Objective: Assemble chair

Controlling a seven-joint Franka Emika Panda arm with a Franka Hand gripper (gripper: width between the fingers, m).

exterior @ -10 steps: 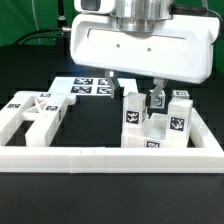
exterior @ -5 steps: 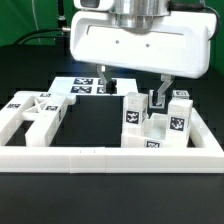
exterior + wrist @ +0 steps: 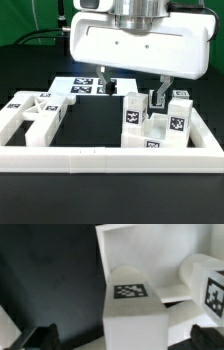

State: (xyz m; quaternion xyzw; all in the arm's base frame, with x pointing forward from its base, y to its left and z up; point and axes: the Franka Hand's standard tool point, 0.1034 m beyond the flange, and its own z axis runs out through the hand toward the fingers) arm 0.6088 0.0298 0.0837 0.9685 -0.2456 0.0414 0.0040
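Several chunky white chair pieces with black-and-white tags stand in a cluster on the exterior view's right: an upright square post point(image 3: 133, 113), a lower block point(image 3: 153, 128) and another post point(image 3: 178, 112). A flat frame-like piece point(image 3: 30, 112) lies on the exterior view's left. My gripper point(image 3: 131, 86) hangs open above the upright post, one finger on each side and apart from it. In the wrist view the post point(image 3: 130, 308) with its tag stands between my dark fingertips point(image 3: 42, 336), and the gripper point(image 3: 123, 339) holds nothing.
A long white L-shaped border rail point(image 3: 110, 157) runs along the front and the right side of the black table. The marker board point(image 3: 88, 87) lies flat at the back, behind the gripper. A second tagged piece point(image 3: 212, 290) stands close beside the post.
The gripper has opened wider: the finger on the exterior view's left has moved outward, away from the post. The pieces have not moved.
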